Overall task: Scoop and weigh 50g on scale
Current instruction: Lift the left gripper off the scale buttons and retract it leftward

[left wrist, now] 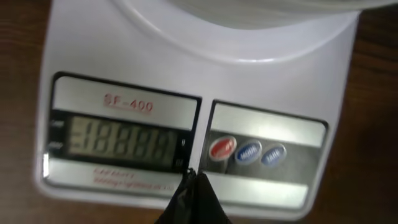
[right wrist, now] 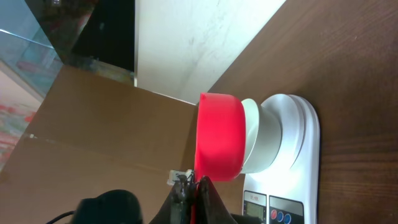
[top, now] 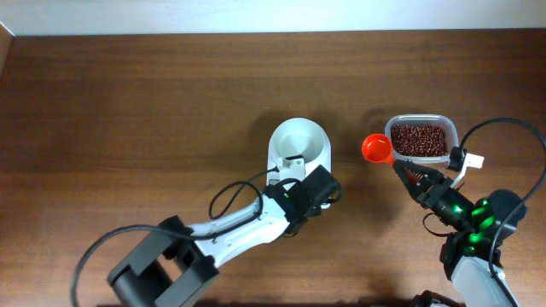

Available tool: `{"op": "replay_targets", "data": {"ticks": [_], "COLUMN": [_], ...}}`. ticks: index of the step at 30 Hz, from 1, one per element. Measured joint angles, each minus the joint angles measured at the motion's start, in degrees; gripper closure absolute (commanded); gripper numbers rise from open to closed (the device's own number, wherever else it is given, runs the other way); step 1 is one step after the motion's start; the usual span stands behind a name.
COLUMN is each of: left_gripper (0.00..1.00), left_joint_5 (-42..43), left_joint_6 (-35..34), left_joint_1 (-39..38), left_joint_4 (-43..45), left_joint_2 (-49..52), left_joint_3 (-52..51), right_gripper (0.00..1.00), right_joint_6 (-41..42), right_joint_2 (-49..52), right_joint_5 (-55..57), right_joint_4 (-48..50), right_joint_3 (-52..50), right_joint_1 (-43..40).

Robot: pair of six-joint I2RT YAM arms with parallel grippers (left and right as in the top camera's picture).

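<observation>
Left hand: pressed together, tip over the scale buttons (likely to press one).
Right hand: pinching scoop handle, cup beside beans.

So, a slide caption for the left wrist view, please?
Shut left tool at the front edge of the white scale, below its display and red and blue buttons.

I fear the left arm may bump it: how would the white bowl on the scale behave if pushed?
The bowl looks empty and plastic, so probably light and easy to shove. It seems merely to rest atop the scale, so it may slide or tip. Being round, it could roll once tipped.
</observation>
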Motion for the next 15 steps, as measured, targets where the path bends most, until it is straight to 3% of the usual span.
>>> {"op": "replay_targets", "data": {"ticks": [5, 12, 14, 15], "left_gripper": [1.0, 0.91, 0.8, 0.62], "left_joint_5": [0.7, 0.6, 0.6, 0.5], "left_joint_6": [2.6, 20.9, 26.8, 29.5], "left_joint_1": [0.0, 0.0, 0.1, 0.4], "left_joint_4": [-4.6, -7.6, -11.0, -13.2], "left_joint_2": [-6.9, -20.9, -22.8, -23.4], "left_joint_3": [0.0, 0.0, 0.0, 0.0], "right_gripper": [0.96, 0.96, 0.96, 0.96], "right_joint_6": [0.0, 0.0, 0.0, 0.0], "right_joint_2": [0.0, 0.0, 0.0, 0.0], "right_joint_5": [0.0, 1.7, 2.6, 2.8], "right_joint_4": [0.0, 0.0, 0.0, 0.0], "right_joint_3": [0.0, 0.0, 0.0, 0.0], "right_joint_1": [0.0, 0.0, 0.0, 0.0]}}
